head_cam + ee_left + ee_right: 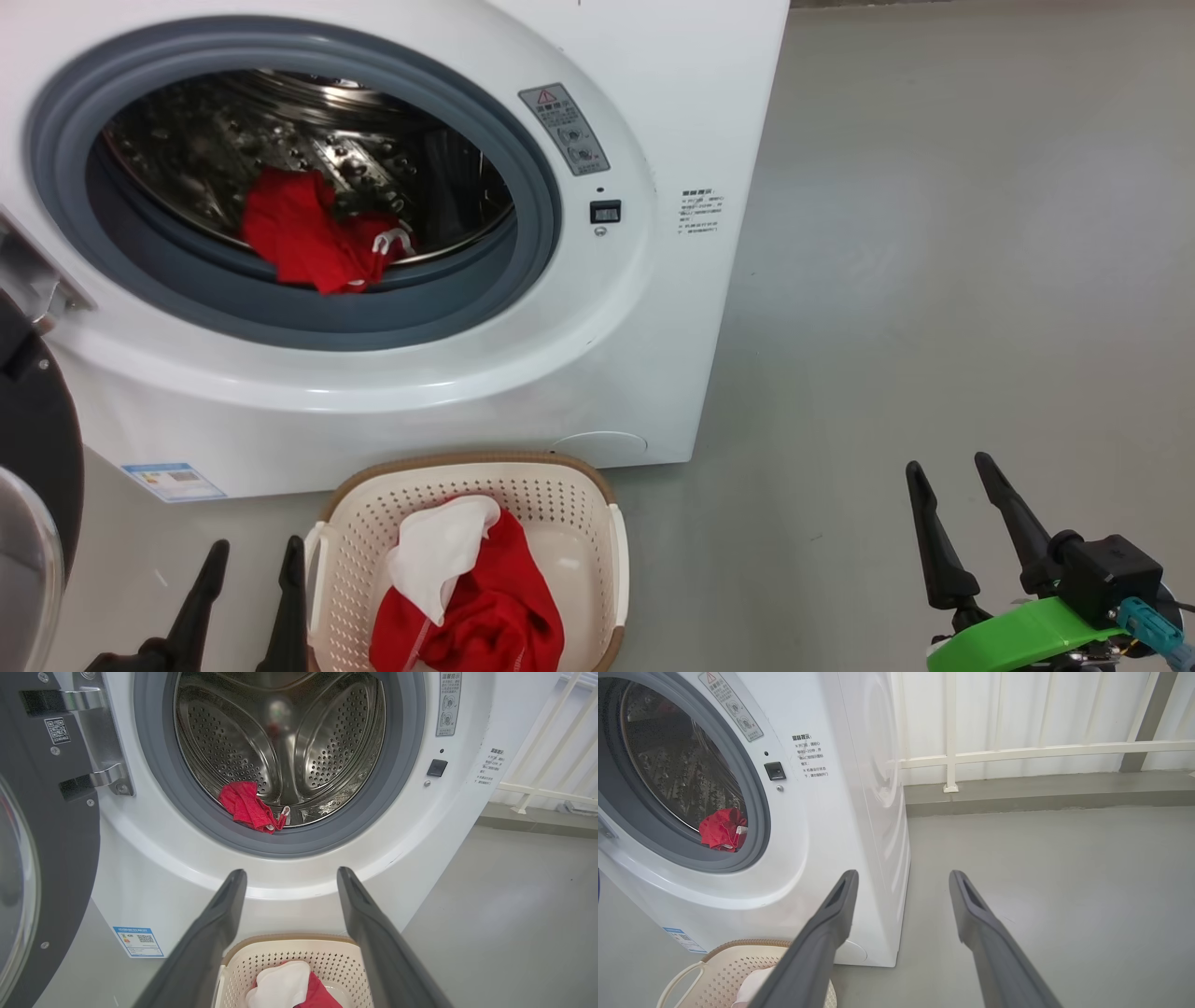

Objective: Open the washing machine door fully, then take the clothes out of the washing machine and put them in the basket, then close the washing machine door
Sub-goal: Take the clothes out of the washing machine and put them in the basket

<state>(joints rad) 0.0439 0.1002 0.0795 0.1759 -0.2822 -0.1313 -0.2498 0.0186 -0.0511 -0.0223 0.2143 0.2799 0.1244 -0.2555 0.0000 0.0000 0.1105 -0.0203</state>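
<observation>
The left jaws stand wide apart and hold nothing, their two dark left fingers (201,588) rising from the lower left of the head view. Just beside them, on their right, the basket (560,509) sits on the floor (934,280); whether the nearer finger touches its handle I cannot tell. In the left wrist view the basket's far wall (289,956) lies low between the two fingers. Some of the clothes are in it: a red garment (495,607) with a white cloth (439,551) lying over it.

Ahead of the left jaws and well apart from them stands the washing machine (653,327), its mouth uncovered. One more red garment (308,238) lies at the bottom of the steel drum (327,742), spilling onto the grey gasket (280,322), almost straight ahead between the fingers in the left wrist view (247,807). To the left of the left jaws the washing machine door (37,448) is swung open, black rim and clear glass facing outward on its hinges (98,779). A blue label (173,481) marks the machine's front just ahead of these jaws.

The right jaws are likewise spread wide and empty, their right fingers (934,551) over bare floor, well to the right of the basket. The machine's corner (878,812) stands ahead and to the left of them, a pale railing (1017,751) far beyond
</observation>
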